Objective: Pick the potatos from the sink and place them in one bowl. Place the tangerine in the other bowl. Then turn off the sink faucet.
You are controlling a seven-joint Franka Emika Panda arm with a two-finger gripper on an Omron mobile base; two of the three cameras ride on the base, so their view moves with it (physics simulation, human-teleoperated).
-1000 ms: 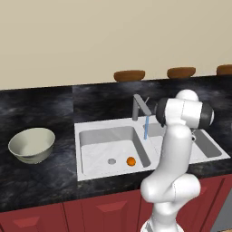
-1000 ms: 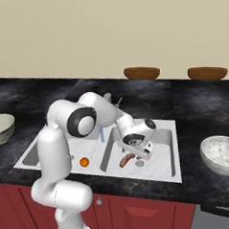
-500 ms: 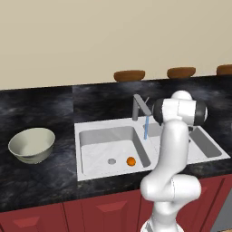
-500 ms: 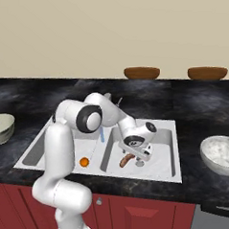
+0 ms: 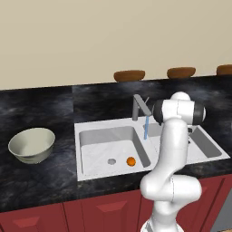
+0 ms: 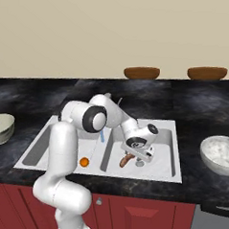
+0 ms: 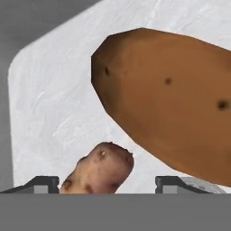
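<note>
In the hand view a small mottled brown potato (image 7: 100, 170) lies on the white sink floor between my gripper's (image 7: 108, 182) fingertips (image 7: 43, 183). The jaws stand apart, with a gap showing on the right side. A longer reddish-brown potato (image 7: 171, 108) lies just beyond it. From the right base view the gripper (image 6: 135, 156) is down in the right basin beside the reddish potato (image 6: 125, 160). The tangerine (image 6: 84, 162) (image 5: 131, 161) rests in the left basin near its drain. Water runs from the grey faucet (image 5: 140, 106). The cream-green bowl (image 5: 31, 144) stands left of the sink (image 5: 90, 131).
A speckled white bowl (image 6: 223, 153) sits on the dark counter right of the sink. Flat brown ovals (image 5: 129, 75) (image 6: 141, 72) lie along the back ledge. My arm reaches over the divider between the basins. Red cabinet fronts run below the counter.
The fingers are still wide open on either side of the small potato. The hand has settled slightly lower in the right basin; everything else is unmoved.
</note>
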